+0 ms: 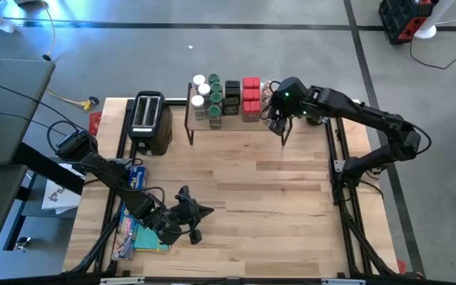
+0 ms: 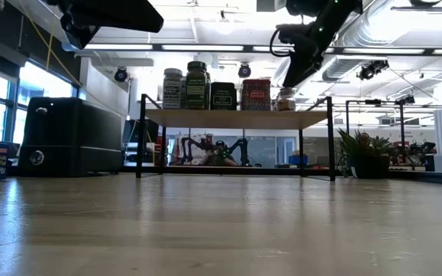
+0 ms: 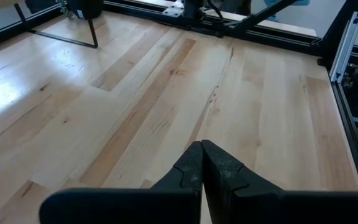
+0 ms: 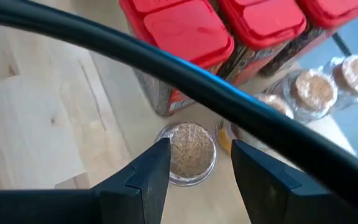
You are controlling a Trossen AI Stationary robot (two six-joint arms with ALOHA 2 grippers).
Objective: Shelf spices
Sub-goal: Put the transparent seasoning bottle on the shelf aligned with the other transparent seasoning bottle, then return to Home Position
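Spices crowd the shelf; right gripper hangs half open over a small jar, gripping nothing; left gripper is closed, empty, above the counter.

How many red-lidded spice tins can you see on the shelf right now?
3 red-lidded tins, standing in one row running front to back near the right end of the light wooden shelf top, beside the black boxes. The right gripper hovers next to them; none looks hidden.
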